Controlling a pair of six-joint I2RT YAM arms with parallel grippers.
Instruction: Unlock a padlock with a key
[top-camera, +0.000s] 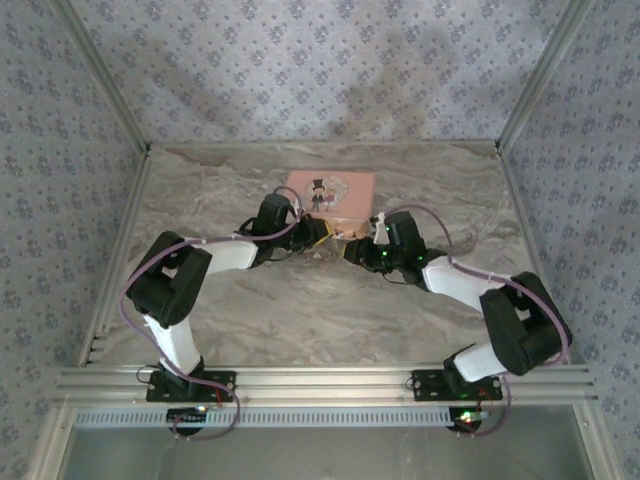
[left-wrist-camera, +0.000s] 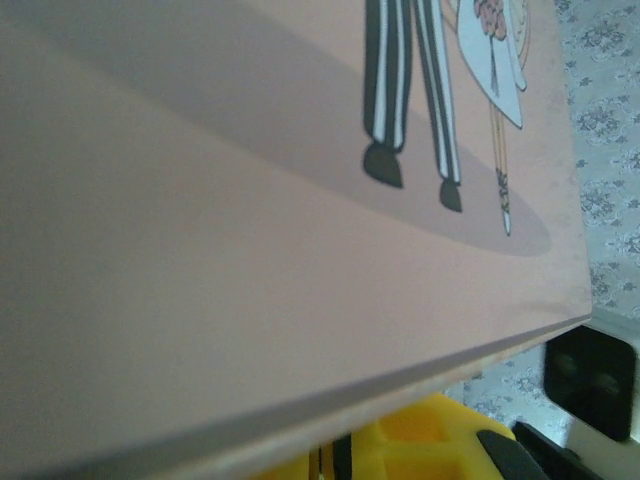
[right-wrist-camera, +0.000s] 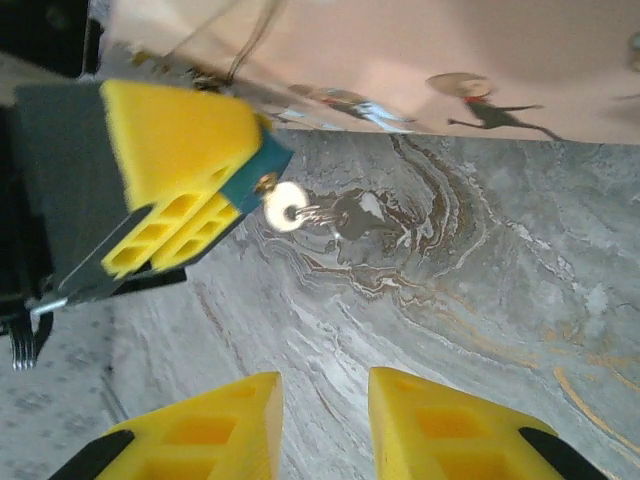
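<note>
Nearest, right fingers (right-wrist-camera: 215, 430) parted and empty over grey marbled tabletop (right-wrist-camera: 450, 300); farther off, left fingers (right-wrist-camera: 170, 140) clamped on tiny blue-teal padlock (right-wrist-camera: 256, 168), small silver key (right-wrist-camera: 288, 208) in it, near pink rectangular tin (right-wrist-camera: 400, 50).

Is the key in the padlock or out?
In, it seems: the key sticks out of the padlock end, silver head showing; the left gripper holds the padlock. Blade hidden.

No legible lettering, brand or number; on the pink tin (top-camera: 331, 190) just a cartoon couple.
</note>
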